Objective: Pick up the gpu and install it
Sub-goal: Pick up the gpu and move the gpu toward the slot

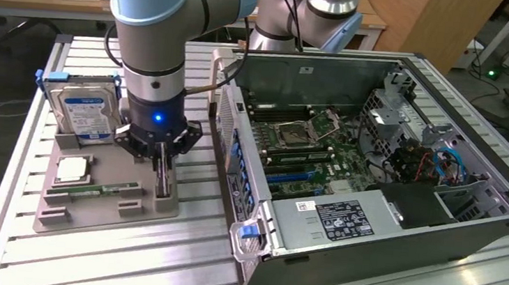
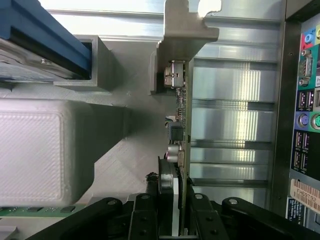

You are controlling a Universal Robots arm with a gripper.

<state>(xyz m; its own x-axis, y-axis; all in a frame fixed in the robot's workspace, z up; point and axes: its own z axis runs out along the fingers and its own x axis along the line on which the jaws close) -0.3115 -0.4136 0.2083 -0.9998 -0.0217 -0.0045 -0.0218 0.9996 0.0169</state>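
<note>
Gripper (image 1: 163, 156) sits directly above the gpu (image 1: 164, 184); the card stands on edge in the grey fixture (image 1: 108, 207), long axis running alongside the PC case (image 1: 363, 279); we judge the jaws narrow, pinching its two faces, with the metal bracket (image 2: 182, 30) at the far end.

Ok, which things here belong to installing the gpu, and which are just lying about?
Job: gpu, gripper closed on it, open computer case.
Lying about: hard drive, memory stick, square chip, all in the grey holder.
</note>
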